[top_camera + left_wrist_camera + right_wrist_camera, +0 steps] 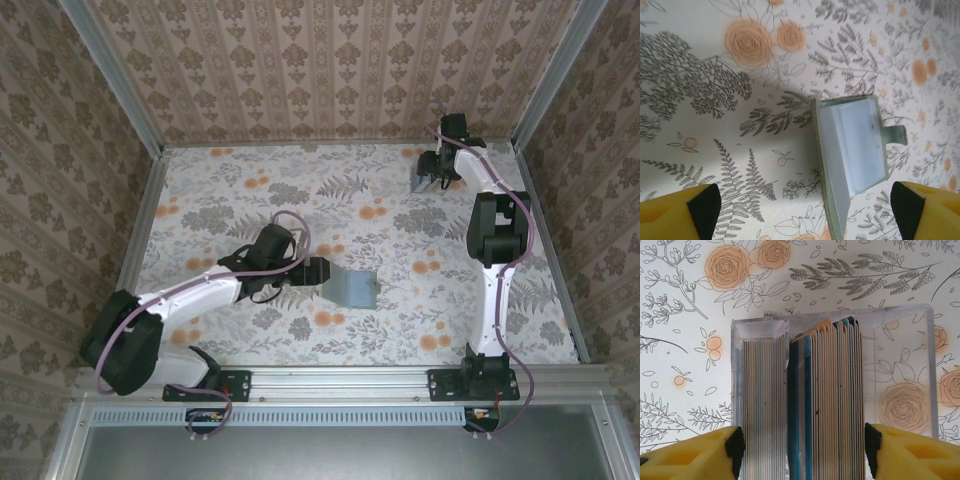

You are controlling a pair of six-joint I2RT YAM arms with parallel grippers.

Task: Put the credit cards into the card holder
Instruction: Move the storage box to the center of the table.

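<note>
The card holder [352,288] is a grey-green stitched wallet lying open at mid-table, its pale clear pocket [852,150] facing up and a strap tab [896,134] on its far side. My left gripper [320,272] is open just left of it; in the left wrist view the holder's lower spine lies between my wide-spread left gripper [805,212] fingers, untouched. The credit cards [830,400] stand on edge as a thick stack in a clear plastic box [428,182] at the back right. My right gripper [804,447] hovers open, with its pads flanking the stack from above.
A floral cloth [250,200] covers the table. Wallpapered walls with metal corner posts [115,80] close in the left, back and right sides. An aluminium rail [340,380] runs along the near edge. The clear box's right part [900,390] holds no cards.
</note>
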